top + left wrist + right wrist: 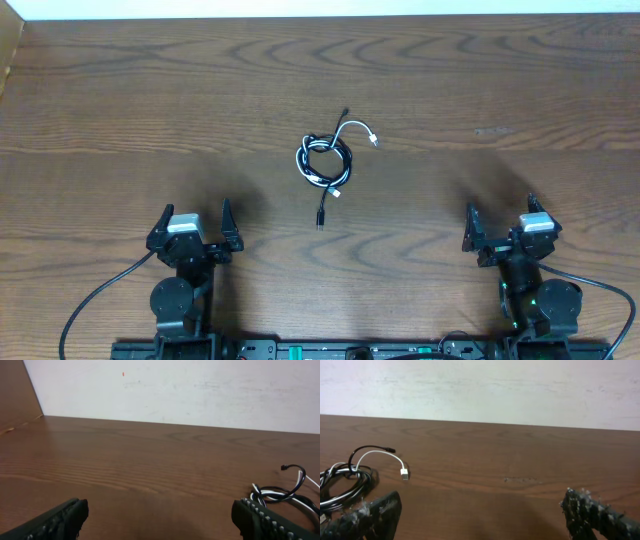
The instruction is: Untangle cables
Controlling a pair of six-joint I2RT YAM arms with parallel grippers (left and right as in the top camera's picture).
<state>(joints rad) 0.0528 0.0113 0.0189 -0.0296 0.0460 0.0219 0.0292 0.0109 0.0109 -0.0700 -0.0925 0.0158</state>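
Left arm (178, 295): folded low at the near edge of the surface (120, 100), wrist level, facing the far side.
Left tool (194, 213): fingers (60, 520) spread wide apart, gripping nothing.
Right arm (540, 300): folded the same way at the near right.
Right tool (501, 211): also wide apart, also gripping nothing.
Cables (325, 160): one tangled coil lying on the surface, ahead of and between the tools, well apart from both.
Black cable (323, 205): a tail leaves the coil toward the near side and ends in a plug.
White cable (358, 125): arcs out at the far right, with its plug lying just beside the coil.
Wall (200, 390): pale, beyond the far edge.
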